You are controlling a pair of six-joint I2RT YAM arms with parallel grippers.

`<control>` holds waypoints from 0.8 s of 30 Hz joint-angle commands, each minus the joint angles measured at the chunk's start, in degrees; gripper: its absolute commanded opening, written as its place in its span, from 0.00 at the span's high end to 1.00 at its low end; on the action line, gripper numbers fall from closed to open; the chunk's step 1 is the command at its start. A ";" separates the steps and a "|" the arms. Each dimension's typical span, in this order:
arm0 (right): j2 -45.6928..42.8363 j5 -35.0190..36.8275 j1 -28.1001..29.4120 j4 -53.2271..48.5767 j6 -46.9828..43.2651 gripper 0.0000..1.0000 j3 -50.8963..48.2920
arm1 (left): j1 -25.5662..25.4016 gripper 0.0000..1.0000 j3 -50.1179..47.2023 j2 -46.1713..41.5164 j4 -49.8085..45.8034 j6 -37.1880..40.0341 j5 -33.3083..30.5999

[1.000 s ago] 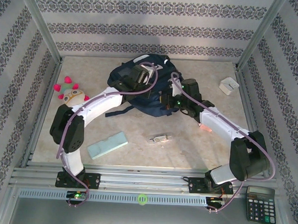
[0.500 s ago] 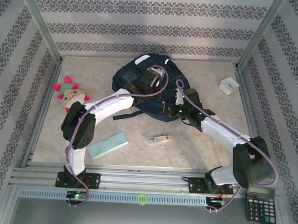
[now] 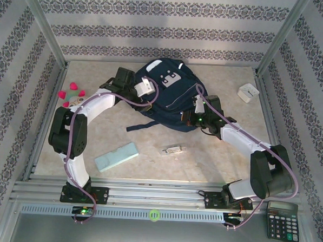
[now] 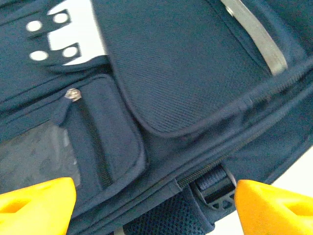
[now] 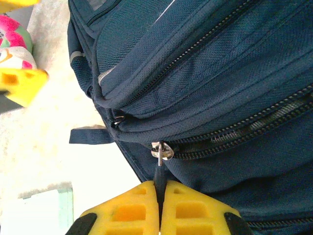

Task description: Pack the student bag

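**Top external.**
- Student bag point(image 3: 165, 94): navy with white patches, flat on the table point(image 3: 219, 156), set between the two tools.
- Left gripper point(image 3: 145, 88): at the bag's left flank, just beside the fabric.
- Right gripper point(image 3: 196, 107): tips against the bag's near right corner.
- Plush toy point(image 3: 72, 96): off to the left gripper's outer side, well apart from it.
- Pale green box point(image 3: 116, 156) and small silvery item point(image 3: 173, 150): on bare table behind both grippers, toward the bases.
- White box point(image 3: 248, 92): off to the right gripper's outer side, well apart.
- Calculator point(image 3: 282, 220): beside the right arm's base.

**Left wrist.**
- Fingers point(image 4: 36, 205): spread wide, nothing pinched between them.
- Bag: directly ahead, front pocket flap centred.
- White patch point(image 4: 73, 34): ahead and left.
- Reflective stripe point(image 4: 254, 34): ahead and right.
- Strap buckle point(image 4: 215, 188): just inside the right-hand finger.

**Right wrist.**
- Fingers: pressed together, pinching the dark zip pull point(image 5: 159, 172).
- Metal slider point(image 5: 161, 151): just ahead of the tips, on a long zip.
- Bag: ahead and to the right.
- Loose strap point(image 5: 90, 135): left of the tips, lying on the table.
- Green box: near left, beside the fingers.
- Plush toy: far ahead on the left.
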 commanded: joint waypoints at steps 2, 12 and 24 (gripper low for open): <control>0.22 -2.17 -0.21 1.20 -1.07 1.00 -0.20 | 0.12 0.09 2.79 5.16 -2.68 18.92 -2.98; -0.06 -2.70 -0.31 0.53 -2.21 1.00 -0.03 | 0.20 0.28 7.59 14.25 5.92 23.45 -10.24; 1.19 -1.66 -3.61 0.15 -2.72 1.00 2.24 | -2.50 1.00 2.60 1.14 -3.36 -3.74 -11.08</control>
